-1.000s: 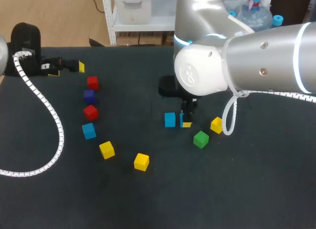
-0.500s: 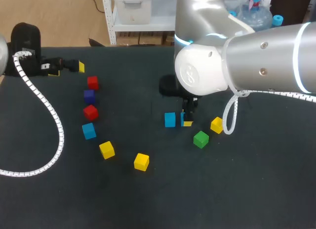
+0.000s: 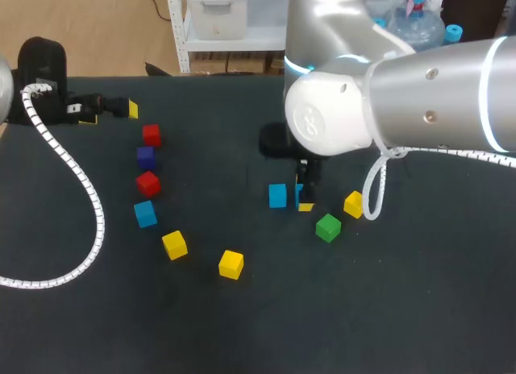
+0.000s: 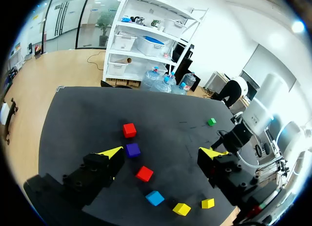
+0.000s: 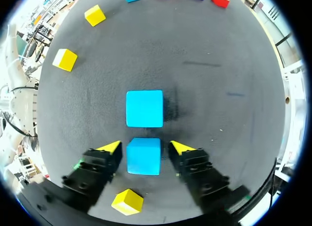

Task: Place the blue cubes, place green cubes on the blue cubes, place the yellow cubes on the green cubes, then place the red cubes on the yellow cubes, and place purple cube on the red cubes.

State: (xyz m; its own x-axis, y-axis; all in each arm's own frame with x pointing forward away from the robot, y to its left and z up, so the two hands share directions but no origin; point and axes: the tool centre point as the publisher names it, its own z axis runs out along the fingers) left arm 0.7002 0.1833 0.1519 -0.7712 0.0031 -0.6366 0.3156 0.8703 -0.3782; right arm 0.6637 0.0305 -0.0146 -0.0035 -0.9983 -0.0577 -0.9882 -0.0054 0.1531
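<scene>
Your right gripper [image 5: 145,147] straddles the near blue cube [image 5: 144,156], fingers apart with a gap on each side, and the cube rests on the surface [image 5: 219,89] just beside its blue twin [image 5: 145,108], so lift straight up, nudging neither.

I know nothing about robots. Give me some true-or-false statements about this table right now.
1. A blue cube sits between the open fingers of the right end effector. True.
2. The green cube is stacked on a blue one. False: it rests alone on the table.
3. A second blue cube lies just ahead of the right end effector. True.
4. The left end effector grips a cube. False: it is open and empty.
</scene>
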